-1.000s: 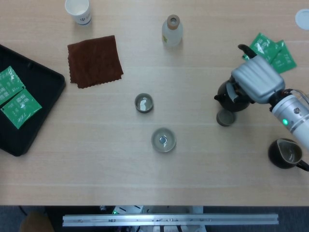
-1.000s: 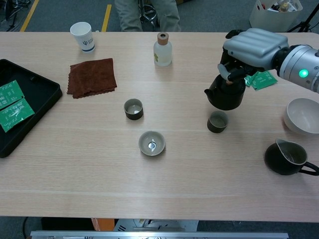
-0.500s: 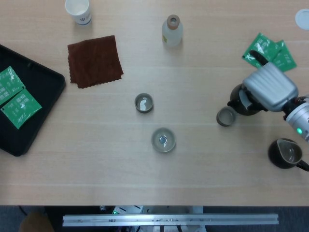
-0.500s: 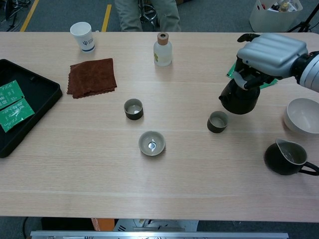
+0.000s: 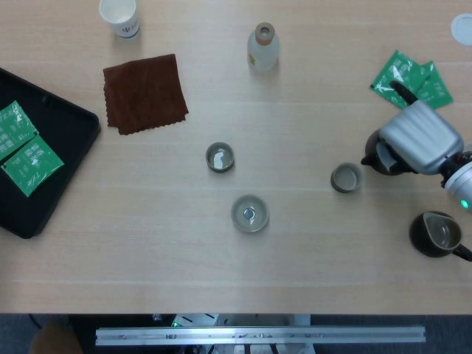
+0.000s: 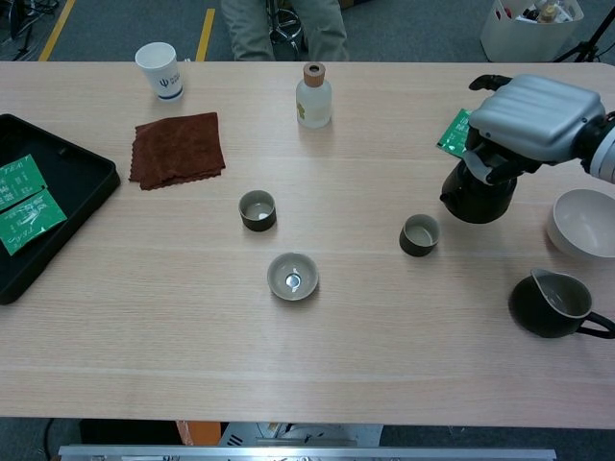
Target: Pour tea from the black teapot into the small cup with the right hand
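Note:
My right hand [image 5: 422, 139] [image 6: 530, 108] grips the black teapot [image 5: 378, 156] [image 6: 478, 194] from above, at the right of the table. The pot stands upright, just right of a small dark cup [image 5: 345, 178] [image 6: 419, 234], apart from it. The hand covers the pot's top and handle. Whether the pot touches the table I cannot tell. A second small dark cup [image 5: 220, 157] [image 6: 257, 209] stands near the table's middle. My left hand is in neither view.
A shallow grey cup [image 5: 249, 213] [image 6: 292, 276], a black pitcher [image 5: 438, 234] [image 6: 550, 303], a white bowl [image 6: 582, 222], green packets [image 5: 413, 78], a corked bottle [image 5: 262, 46] [image 6: 312, 96], a brown cloth [image 5: 144, 92], a paper cup [image 5: 119, 15] and a black tray [image 5: 55, 173] with green packets lie around.
My right hand has carried the teapot rightward and away from above the small cup, bringing it back upright and lower beside the cup.

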Robot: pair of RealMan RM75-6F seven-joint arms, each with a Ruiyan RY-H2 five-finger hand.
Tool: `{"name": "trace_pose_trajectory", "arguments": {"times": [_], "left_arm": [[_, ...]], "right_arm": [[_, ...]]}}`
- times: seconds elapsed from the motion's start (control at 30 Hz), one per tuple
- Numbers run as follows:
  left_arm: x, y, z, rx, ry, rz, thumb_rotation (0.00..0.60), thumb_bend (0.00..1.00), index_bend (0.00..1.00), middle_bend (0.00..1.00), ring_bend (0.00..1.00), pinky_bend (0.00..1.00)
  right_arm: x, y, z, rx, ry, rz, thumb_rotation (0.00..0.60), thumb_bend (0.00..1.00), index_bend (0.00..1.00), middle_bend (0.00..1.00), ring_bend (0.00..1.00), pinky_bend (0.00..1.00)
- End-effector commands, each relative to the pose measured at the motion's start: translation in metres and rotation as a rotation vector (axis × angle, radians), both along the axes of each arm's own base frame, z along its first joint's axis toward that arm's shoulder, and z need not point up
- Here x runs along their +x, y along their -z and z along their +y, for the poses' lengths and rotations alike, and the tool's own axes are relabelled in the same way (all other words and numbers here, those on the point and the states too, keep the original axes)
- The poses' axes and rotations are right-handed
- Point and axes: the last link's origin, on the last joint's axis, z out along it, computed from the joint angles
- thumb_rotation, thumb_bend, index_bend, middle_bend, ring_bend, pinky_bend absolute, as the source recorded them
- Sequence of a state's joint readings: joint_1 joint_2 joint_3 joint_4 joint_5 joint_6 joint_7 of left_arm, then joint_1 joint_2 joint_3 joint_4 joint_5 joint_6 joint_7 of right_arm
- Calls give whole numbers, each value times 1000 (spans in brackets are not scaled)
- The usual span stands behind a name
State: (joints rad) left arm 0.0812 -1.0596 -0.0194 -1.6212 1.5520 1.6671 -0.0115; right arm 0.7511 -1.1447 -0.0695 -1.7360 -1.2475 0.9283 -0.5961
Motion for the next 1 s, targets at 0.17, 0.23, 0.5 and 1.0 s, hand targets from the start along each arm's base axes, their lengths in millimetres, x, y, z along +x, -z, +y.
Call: {"name": "trace_pose_trajectory", "arguments": {"times": [0.17,0.23,0.5,1.0], "left_arm": [[-1,0,-2,5,-6,-2,600,294,248,248,171,82],[-2,0,-3,8,-7,-2,600,293,248,247,171,83],[-3,-1,-5,16,-10,-5,600,294,248,247,171,82],[-6,-2,-8,26,-11,-12,600,293,248,247,171,82]], "right_arm": [[6,7,-2,3,-52,51,306,609,785,814,687,89],[8,9,-2,9,-66,64,305,609,783,813,685,88],[15,17,1,17,-134,130,304,608,777,812,682,89],[20,28,6,36,-217,229,302,586,776,811,682,88]]}}
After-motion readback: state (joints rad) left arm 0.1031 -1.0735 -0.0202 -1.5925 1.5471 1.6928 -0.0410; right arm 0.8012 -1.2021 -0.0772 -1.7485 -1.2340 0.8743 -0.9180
